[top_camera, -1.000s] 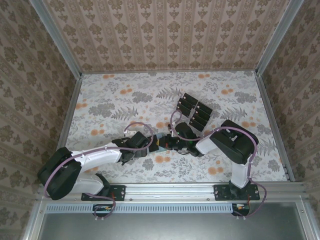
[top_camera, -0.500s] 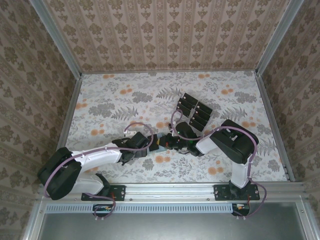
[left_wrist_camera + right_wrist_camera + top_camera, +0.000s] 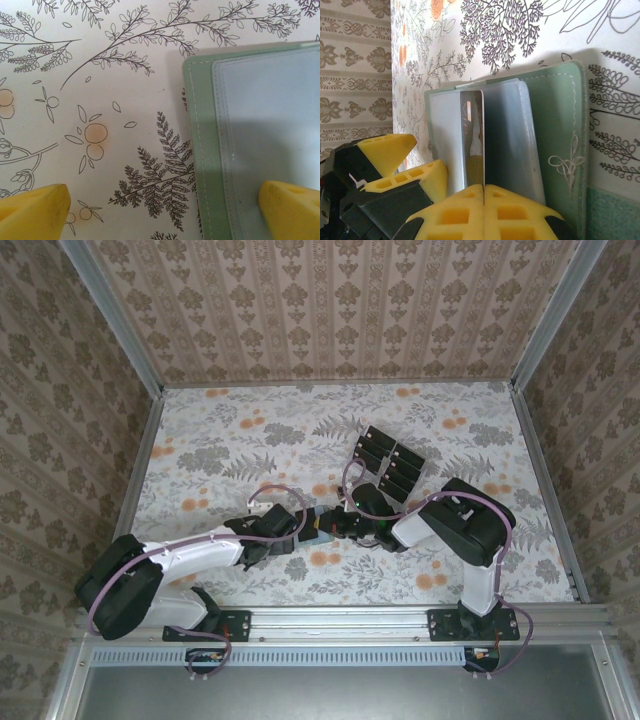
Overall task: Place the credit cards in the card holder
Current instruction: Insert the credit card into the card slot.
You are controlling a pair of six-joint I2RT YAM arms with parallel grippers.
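Your right gripper [image 3: 484, 192] has its yellow fingers pressed together on the end of one credit card [image 3: 473, 132]. The card stands on edge between the clear sleeves [image 3: 509, 135] of the open card holder [image 3: 555, 120]. The holder's green cover, stitched along its rim and marked with a small bow [image 3: 564, 161], lies on the floral tablecloth [image 3: 600, 30]. The left gripper [image 3: 415, 157] sits at the holder's left side, jaws apart.

matt soft-looking card holder [image 3: 200, 150], glossy card [image 3: 472, 135]
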